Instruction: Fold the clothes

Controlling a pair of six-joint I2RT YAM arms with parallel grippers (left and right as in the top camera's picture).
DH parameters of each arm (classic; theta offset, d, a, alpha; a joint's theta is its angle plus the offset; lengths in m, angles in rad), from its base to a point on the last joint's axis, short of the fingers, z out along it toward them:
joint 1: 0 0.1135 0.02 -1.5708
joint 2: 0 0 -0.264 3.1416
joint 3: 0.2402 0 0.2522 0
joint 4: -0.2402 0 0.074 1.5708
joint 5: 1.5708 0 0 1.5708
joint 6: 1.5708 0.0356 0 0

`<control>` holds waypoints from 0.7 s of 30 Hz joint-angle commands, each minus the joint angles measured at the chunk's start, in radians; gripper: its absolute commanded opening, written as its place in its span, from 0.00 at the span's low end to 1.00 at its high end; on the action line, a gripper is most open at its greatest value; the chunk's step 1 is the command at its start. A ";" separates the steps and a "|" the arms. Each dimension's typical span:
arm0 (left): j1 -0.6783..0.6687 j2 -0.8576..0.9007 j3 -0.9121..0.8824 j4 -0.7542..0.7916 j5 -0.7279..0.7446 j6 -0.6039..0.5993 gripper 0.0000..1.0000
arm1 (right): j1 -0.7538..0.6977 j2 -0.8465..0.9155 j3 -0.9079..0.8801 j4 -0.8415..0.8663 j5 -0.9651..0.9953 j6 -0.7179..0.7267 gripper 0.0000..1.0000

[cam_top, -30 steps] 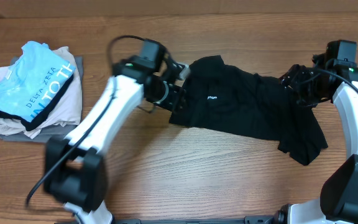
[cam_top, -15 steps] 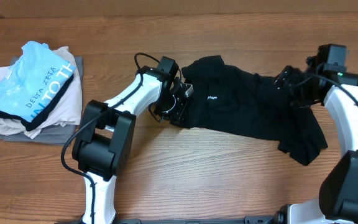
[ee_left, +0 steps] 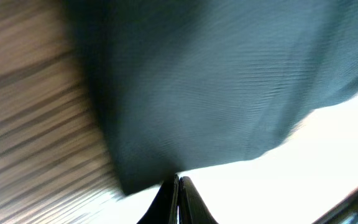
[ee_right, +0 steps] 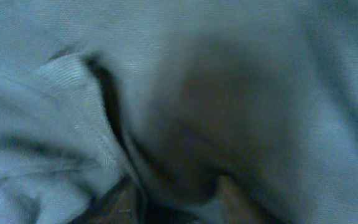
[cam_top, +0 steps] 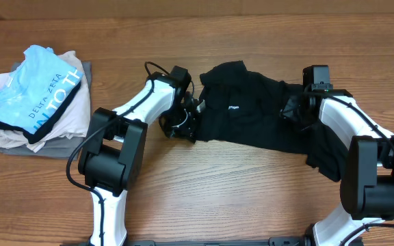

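The clothes, a black shirt (cam_top: 252, 116), lie spread across the middle of the table, with small white print on the chest. My left gripper (cam_top: 191, 121) sits at the shirt's lower left hem. In the left wrist view its fingers (ee_left: 179, 182) are pressed together, with the edge of the dark fabric (ee_left: 216, 93) meeting the tips. My right gripper (cam_top: 291, 109) is pushed down into the shirt's right half. The right wrist view is filled with fabric (ee_right: 229, 74). There the gripper (ee_right: 179, 199) stands with its fingers apart and a dark fold between them.
A pile of folded garments (cam_top: 19, 133) lies at the table's left end, topped by a light-blue shirt (cam_top: 36, 85) with white lettering. Bare wooden table (cam_top: 217, 198) runs along the front. The shirt's lower right corner reaches toward the right arm's base.
My left gripper slid down to the shirt's lower left hem and closed there. My right gripper moved left from the shirt's right end onto the cloth, and its fingers have narrowed.
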 commanded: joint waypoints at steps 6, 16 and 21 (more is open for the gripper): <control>0.148 0.019 0.008 -0.027 -0.082 -0.057 0.04 | -0.124 0.005 0.052 -0.008 0.206 0.099 0.05; 0.288 -0.043 0.008 -0.039 0.122 0.056 0.04 | -0.316 -0.014 0.340 -0.144 0.071 0.037 0.04; 0.265 -0.087 0.008 -0.018 0.357 0.175 0.36 | -0.318 -0.012 0.385 -0.215 -0.360 -0.146 0.48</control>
